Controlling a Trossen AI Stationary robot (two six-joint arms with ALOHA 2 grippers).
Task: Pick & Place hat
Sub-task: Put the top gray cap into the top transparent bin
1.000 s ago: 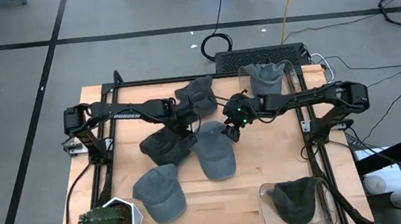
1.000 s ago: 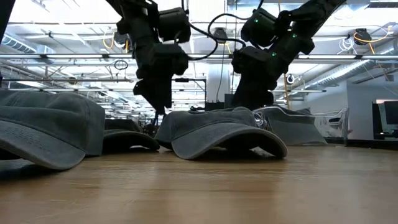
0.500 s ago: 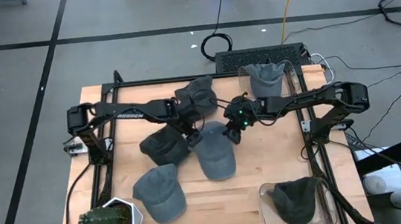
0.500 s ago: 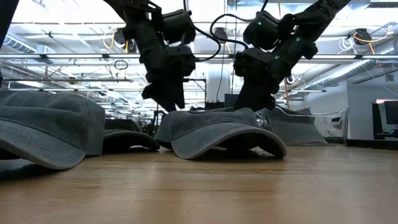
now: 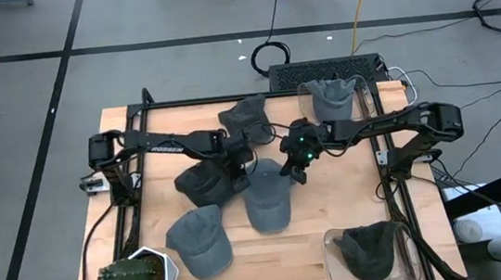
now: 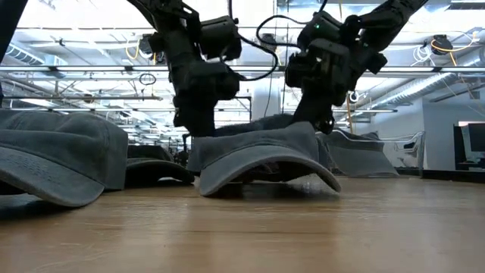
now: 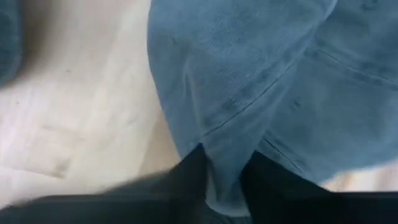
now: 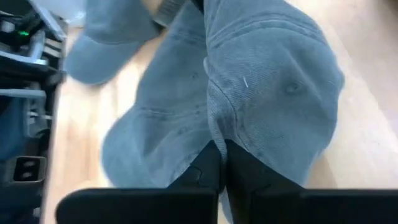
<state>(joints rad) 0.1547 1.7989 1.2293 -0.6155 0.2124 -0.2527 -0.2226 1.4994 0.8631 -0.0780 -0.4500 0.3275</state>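
At table centre, L gripper & R gripper jaws both clenched on grey hat, rear edge raised

Left gripper shifted onto centre hat's crown edge | both grippers pinched hat | rear of hat lifted off table | right gripper rose slightly

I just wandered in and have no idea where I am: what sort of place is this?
Probably a robotics lab or workshop. Two dark arms stand on a wooden table strewn with grey hats, cables trail over the bare grey floor, and the low view shows a big open hall with exposed ceiling beams.
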